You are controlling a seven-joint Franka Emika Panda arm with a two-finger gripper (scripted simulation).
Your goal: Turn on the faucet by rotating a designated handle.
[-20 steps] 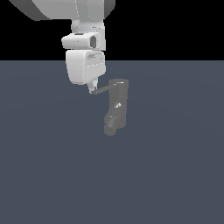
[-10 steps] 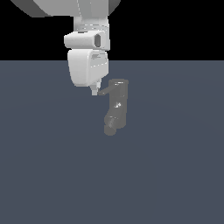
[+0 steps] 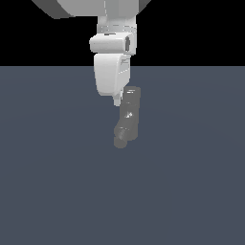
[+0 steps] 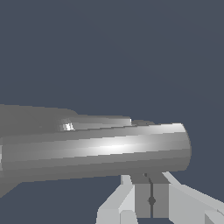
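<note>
Compared with half a second ago, we find the white arm (image 3: 111, 62) farther toward the exterior view's right, so that its lower end now overlaps the upper left edge of the faucet (image 3: 128, 117). A second ago and half a second ago a thin rod stuck out from the faucet's top toward the exterior view's left; now we cannot make out the handle in that view, since the spot where it stood is covered by the arm's tip. The faucet itself stands in the same place.

The arm comes down from the top centre of the exterior view, its wrist housing upright and pointing straight down. The gripper (image 3: 117, 101) shows only as a small pale tip at the faucet's upper left corner, touching or just overlapping it.

In the wrist view the faucet (image 4: 96, 151) fills the middle of the frame as a broad shiny cylinder lying across it, its flat end at centre right. The gripper (image 4: 151, 199) sits at the bottom centre, its pale fingers (image 4: 117, 202) angled in beneath the cylinder. We cannot tell whether the fingers are spread or closed, nor whether they grip anything.

The faucet stands near the centre of the exterior view on the plain blue-grey floor (image 3: 57, 182), its stubby spout (image 3: 121, 139) angled down to the lower left.
</note>
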